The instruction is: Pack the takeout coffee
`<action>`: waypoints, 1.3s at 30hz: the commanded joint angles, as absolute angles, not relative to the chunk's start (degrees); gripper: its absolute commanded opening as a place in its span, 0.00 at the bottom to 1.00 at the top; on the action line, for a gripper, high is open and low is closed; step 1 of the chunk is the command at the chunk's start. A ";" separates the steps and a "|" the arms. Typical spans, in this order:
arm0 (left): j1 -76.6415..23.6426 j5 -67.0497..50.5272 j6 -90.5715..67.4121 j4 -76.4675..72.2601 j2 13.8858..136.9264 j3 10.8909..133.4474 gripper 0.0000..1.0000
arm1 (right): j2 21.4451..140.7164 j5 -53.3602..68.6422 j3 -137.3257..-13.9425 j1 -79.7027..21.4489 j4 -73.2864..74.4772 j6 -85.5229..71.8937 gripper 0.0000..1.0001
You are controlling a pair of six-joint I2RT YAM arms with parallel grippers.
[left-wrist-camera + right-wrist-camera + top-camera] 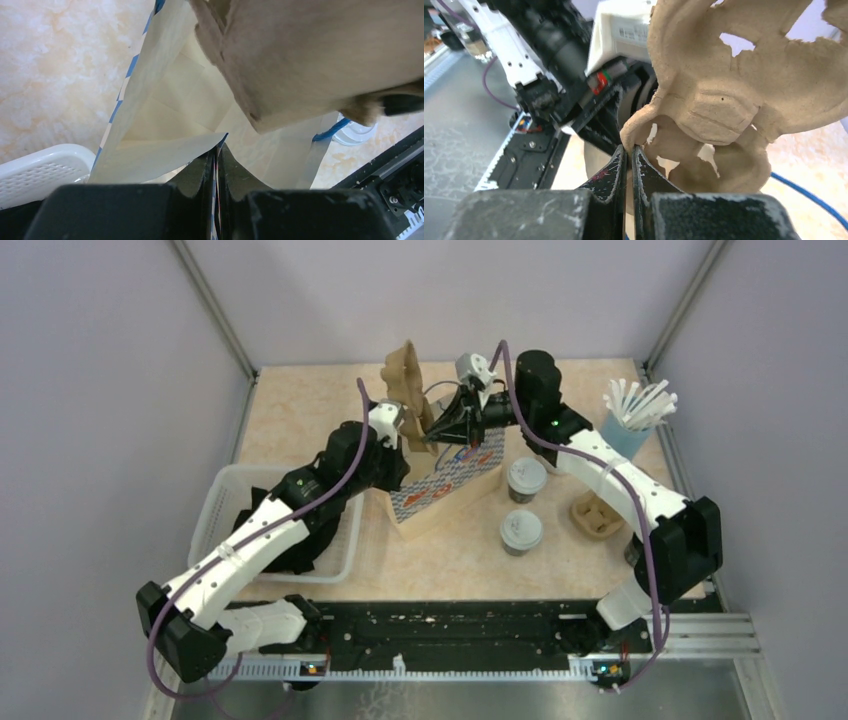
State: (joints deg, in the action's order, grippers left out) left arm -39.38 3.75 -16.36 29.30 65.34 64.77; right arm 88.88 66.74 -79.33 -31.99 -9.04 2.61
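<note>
The bag near the middle of the tabletop carries a blue and red print on its side, too small to read. A small label on the white housing in the right wrist view is also illegible. The cups' pale lids show only faint marks.

The bag stands open. The left gripper has its jaws pinched together on the bag's rim. The right gripper has its jaws nipped on the edge of a brown pulp carrier, held upright over the bag's mouth. Whether its lower end is inside the bag I cannot tell.

Two coffees stand outside the bag, just to its right, close together and lidded. A second carrier lies flat right of them.

A blue tumbler by the far right corner holds white sticks. The white basket at the left edge holds dark things I cannot make out.
</note>
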 commanded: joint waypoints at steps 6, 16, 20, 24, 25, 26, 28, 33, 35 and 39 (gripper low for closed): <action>-39.20 5.11 -15.93 22.50 60.83 61.71 0.09 | 85.55 65.09 -81.11 -30.13 13.03 24.69 0.00; -39.20 6.17 -13.90 23.61 60.70 62.23 0.08 | 88.42 49.94 -93.75 -29.26 51.12 57.75 0.00; -39.22 9.80 -13.72 25.36 61.87 63.59 0.06 | 87.51 45.05 -95.43 -30.14 58.28 60.71 0.00; -39.20 11.69 -13.64 25.84 63.10 64.31 0.05 | 86.70 40.17 -95.24 -32.65 59.41 61.61 0.00; -39.20 12.03 -13.63 25.77 63.21 64.38 0.05 | 86.87 40.01 -95.27 -32.71 59.68 61.53 0.00; -39.20 12.56 -13.62 25.68 63.35 64.42 0.04 | 87.10 39.89 -95.39 -32.72 59.94 61.44 0.00; -39.20 13.87 -13.54 25.65 63.52 64.63 0.04 | 87.51 39.98 -95.65 -32.84 60.06 61.20 0.00; -39.20 17.12 -12.55 25.61 64.19 65.56 0.04 | 88.64 38.53 -96.95 -33.32 58.69 59.14 0.00; -39.20 18.57 -12.23 25.48 64.62 66.12 0.03 | 89.50 36.62 -98.16 -33.57 59.80 59.43 0.00; -39.11 19.13 -12.09 25.70 65.09 66.66 0.02 | 90.11 32.47 -99.47 -34.06 62.02 60.79 0.00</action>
State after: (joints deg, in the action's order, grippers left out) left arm -39.35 16.40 -13.32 26.98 64.60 64.36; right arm 89.34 36.45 -96.14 -32.82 59.90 58.98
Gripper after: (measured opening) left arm 0.031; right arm 0.014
